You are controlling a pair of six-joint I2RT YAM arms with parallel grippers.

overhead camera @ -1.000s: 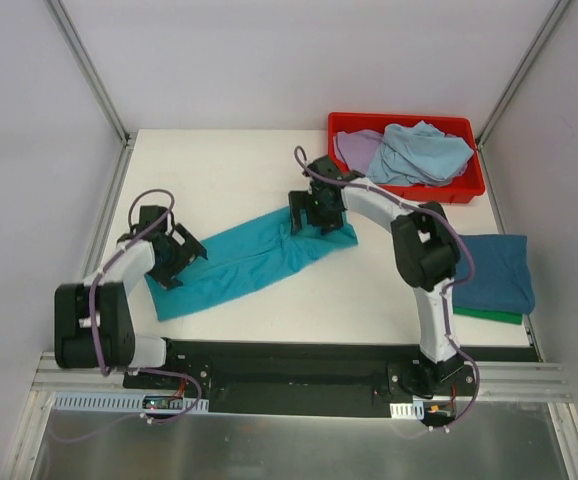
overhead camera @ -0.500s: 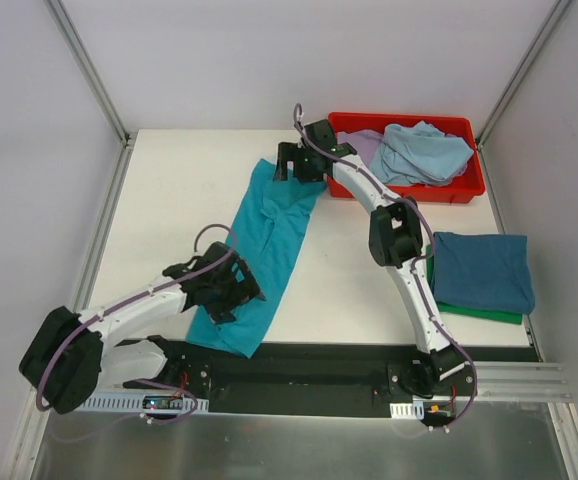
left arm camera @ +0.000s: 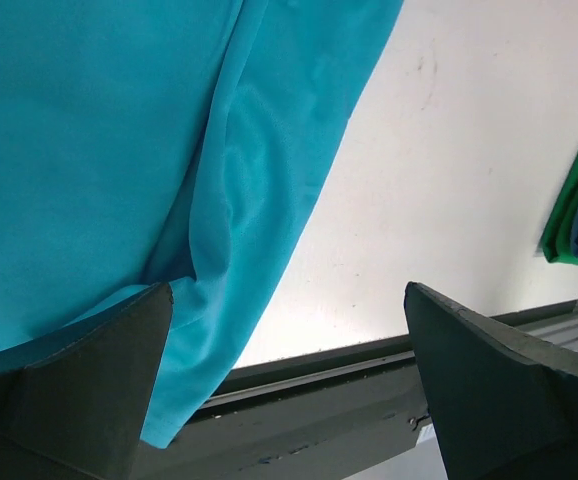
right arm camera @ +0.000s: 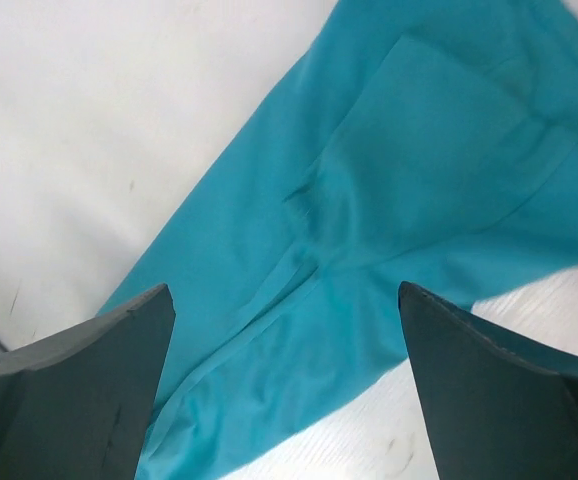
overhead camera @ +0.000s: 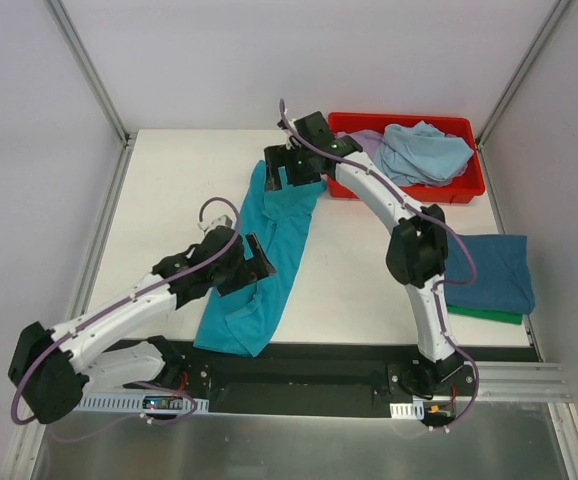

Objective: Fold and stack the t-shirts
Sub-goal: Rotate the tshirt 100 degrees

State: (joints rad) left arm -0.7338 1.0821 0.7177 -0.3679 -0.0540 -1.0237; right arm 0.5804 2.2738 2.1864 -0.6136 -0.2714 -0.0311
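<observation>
A teal t-shirt [overhead camera: 269,240] lies as a long folded strip on the white table, running from beside the red bin down to the near edge. It also shows in the left wrist view [left arm camera: 119,120] and the right wrist view [right arm camera: 389,200]. My left gripper [overhead camera: 251,265] hovers over the strip's middle, its jaws wide open and empty [left arm camera: 287,300]. My right gripper [overhead camera: 294,172] is over the strip's far end, also wide open and empty [right arm camera: 284,300]. A folded dark blue shirt [overhead camera: 484,272] lies on a folded green one [overhead camera: 484,315] at the right.
A red bin [overhead camera: 464,188] at the back right holds a crumpled light blue shirt [overhead camera: 419,150] and a lilac one [overhead camera: 354,145]. The black base rail [left arm camera: 349,380] runs along the near edge under the teal shirt's hem. Metal frame posts stand at the back corners.
The teal shirt swung from a slanted left-right strip to a near-lengthwise one. My left gripper moved to the strip's middle, and my right gripper moved to its far end by the bin.
</observation>
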